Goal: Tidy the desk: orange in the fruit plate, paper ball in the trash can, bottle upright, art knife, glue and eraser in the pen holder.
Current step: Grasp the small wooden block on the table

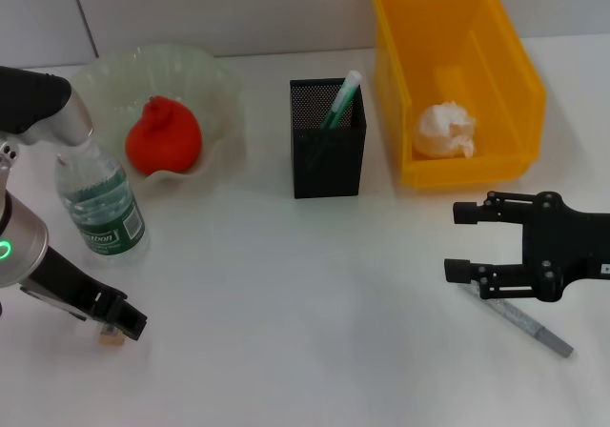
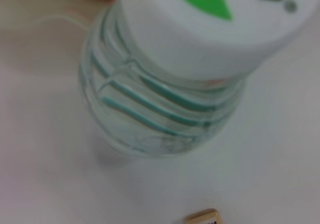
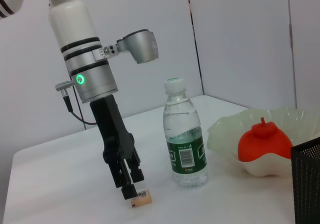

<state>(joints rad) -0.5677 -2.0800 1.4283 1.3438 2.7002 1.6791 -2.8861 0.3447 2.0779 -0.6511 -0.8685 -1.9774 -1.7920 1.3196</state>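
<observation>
The left pincer (image 3: 131,190) is clenched around the eraser (image 3: 140,198) on the counter (image 1: 305,303); the small block could slip out. The right pincer (image 1: 459,241) hangs released over the art knife (image 1: 530,324).

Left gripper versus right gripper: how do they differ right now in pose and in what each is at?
The left gripper points down at the eraser near the bottle; the right gripper lies level, fingers toward the table's middle, above the art knife. The right gripper's fingers are spread wide; the left gripper's stand open too, at the eraser. Both are black; the left one is low over the table, the right one higher.
</observation>
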